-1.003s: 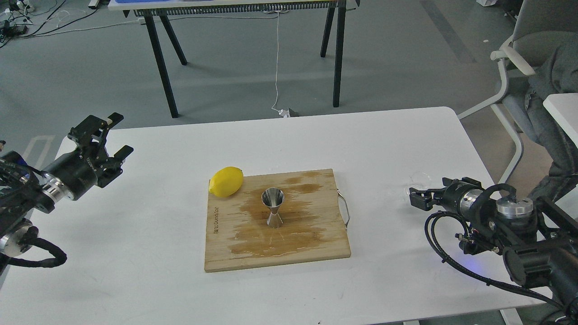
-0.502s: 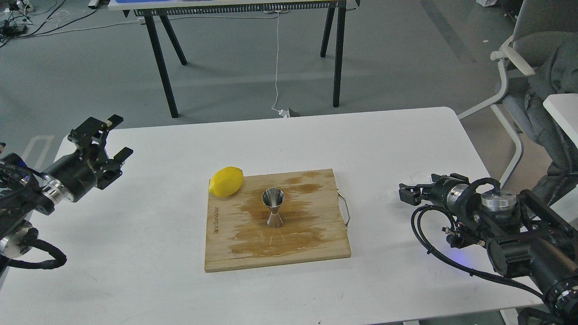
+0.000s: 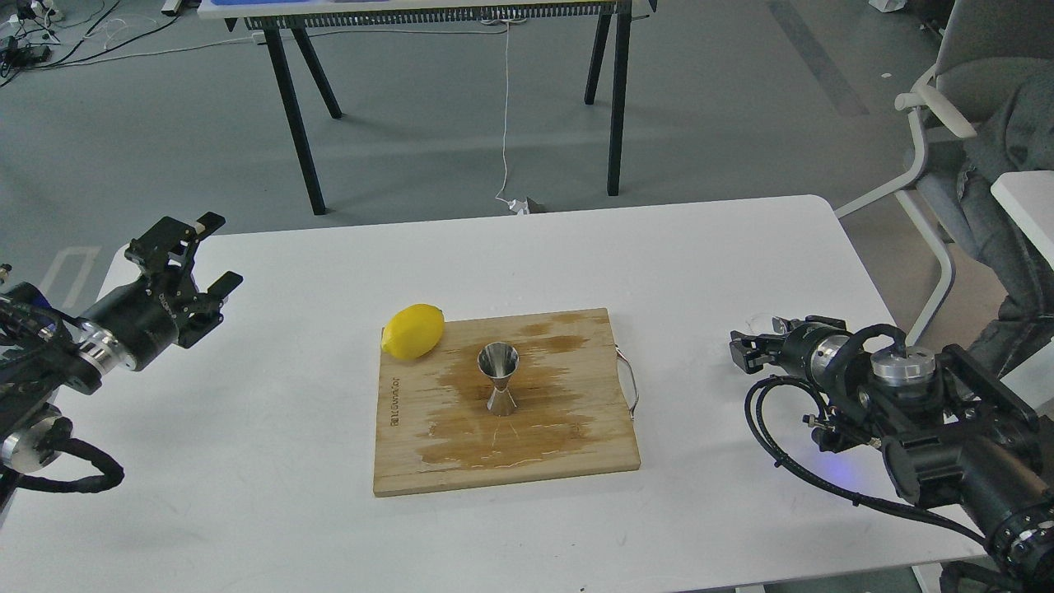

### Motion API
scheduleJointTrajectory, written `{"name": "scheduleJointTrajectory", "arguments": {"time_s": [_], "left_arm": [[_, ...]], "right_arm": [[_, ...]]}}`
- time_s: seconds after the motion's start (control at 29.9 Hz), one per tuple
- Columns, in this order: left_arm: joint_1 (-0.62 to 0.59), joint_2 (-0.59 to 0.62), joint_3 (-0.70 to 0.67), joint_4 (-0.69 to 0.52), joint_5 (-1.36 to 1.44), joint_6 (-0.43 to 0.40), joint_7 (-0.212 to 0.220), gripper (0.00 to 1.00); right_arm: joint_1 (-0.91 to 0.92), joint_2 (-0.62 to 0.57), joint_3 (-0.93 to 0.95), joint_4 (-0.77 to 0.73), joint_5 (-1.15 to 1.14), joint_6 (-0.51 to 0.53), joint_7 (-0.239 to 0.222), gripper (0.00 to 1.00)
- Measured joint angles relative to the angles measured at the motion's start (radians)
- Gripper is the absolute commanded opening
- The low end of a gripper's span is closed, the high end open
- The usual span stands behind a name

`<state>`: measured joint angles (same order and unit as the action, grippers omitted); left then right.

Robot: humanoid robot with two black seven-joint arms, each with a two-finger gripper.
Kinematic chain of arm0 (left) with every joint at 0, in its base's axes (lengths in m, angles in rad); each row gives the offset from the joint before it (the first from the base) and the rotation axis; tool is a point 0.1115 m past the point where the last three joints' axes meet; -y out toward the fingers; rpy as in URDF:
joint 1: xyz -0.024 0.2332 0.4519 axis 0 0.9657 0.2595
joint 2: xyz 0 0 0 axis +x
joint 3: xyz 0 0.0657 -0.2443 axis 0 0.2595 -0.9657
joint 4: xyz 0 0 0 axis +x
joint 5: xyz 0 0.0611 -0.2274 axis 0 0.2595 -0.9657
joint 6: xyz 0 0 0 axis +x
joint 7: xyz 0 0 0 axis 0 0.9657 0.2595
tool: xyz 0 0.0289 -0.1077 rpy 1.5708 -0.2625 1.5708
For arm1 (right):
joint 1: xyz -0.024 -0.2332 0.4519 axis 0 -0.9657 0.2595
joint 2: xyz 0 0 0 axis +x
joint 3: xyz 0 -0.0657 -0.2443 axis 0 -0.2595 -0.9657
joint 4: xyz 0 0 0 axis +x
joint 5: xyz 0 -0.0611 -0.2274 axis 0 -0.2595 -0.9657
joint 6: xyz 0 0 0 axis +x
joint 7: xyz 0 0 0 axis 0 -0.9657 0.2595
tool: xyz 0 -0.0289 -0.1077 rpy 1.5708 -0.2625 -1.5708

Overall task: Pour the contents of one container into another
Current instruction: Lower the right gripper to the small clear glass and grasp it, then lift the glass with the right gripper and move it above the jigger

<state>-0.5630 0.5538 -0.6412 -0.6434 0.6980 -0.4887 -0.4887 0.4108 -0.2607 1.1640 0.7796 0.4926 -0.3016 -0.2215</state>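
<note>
Right tool [image 3: 748, 349] edged leftward — board [image 3: 428, 461] lettering unreadable.

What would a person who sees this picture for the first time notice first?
First, the bright yellow lemon at the far left corner of the wooden cutting board in the middle of the white table. Next, the shiny steel jigger, upright on a wet patch at the board's centre. The black left claw is open over the table's left edge, and the right claw is near a faint clear glass cup.

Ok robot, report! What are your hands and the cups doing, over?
Left gripper open, empty. Right gripper beside tiny clear glass cup, grip unclear. Shiny steel hourglass jigger upright on wet wooden board. Path clear.
</note>
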Motion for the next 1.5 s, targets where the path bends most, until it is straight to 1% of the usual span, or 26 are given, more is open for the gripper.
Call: {"name": "scheduleJointTrajectory", "arguments": {"time_s": [0.07, 0.2, 0.43, 0.57, 0.67, 0.8, 0.9, 1.0, 1.24, 1.34, 1.5], "left_arm": [[0.000, 0.000, 0.000, 0.007, 0.000, 0.000, 0.000, 0.99], [0.000, -0.001, 0.000, 0.017, 0.000, 0.000, 0.000, 0.99], [0.000, -0.001, -0.001, 0.019, 0.000, 0.000, 0.000, 0.99], [0.000, -0.001, 0.000, 0.019, 0.000, 0.000, 0.000, 0.99], [0.001, -0.001, 0.000, 0.019, 0.000, 0.000, 0.000, 0.99], [0.004, -0.003, 0.000, 0.019, 0.000, 0.000, 0.000, 0.99], [0.005, -0.003, 0.000, 0.019, 0.000, 0.000, 0.000, 0.99], [0.009, -0.003, 0.000, 0.019, -0.001, 0.000, 0.000, 0.99], [0.033, -0.003, 0.000, 0.015, -0.002, 0.000, 0.000, 0.99], [0.036, -0.022, 0.000, 0.015, -0.002, 0.000, 0.000, 0.99], [0.050, -0.059, 0.000, 0.013, -0.002, 0.000, 0.000, 0.99]], "right_arm": [[-0.002, -0.001, 0.000, 0.002, -0.001, 0.004, 0.000, 0.31], [-0.006, -0.001, -0.002, 0.004, -0.003, 0.017, -0.002, 0.25], [-0.001, 0.000, -0.042, 0.023, -0.004, 0.026, 0.001, 0.24], [0.014, -0.006, -0.048, 0.102, -0.025, 0.039, 0.000, 0.24], [0.066, -0.012, -0.075, 0.176, -0.126, 0.043, -0.016, 0.24], [0.201, -0.013, -0.231, 0.212, -0.276, 0.046, -0.042, 0.24], [0.304, -0.011, -0.370, 0.220, -0.320, 0.069, -0.046, 0.24], [0.373, -0.003, -0.466, 0.237, -0.365, 0.106, -0.047, 0.24], [0.444, 0.048, -0.634, 0.322, -0.597, 0.136, -0.062, 0.24], [0.472, 0.053, -0.716, 0.369, -0.655, 0.145, -0.064, 0.24], [0.501, 0.051, -0.795, 0.433, -0.727, 0.176, -0.064, 0.24]]}}
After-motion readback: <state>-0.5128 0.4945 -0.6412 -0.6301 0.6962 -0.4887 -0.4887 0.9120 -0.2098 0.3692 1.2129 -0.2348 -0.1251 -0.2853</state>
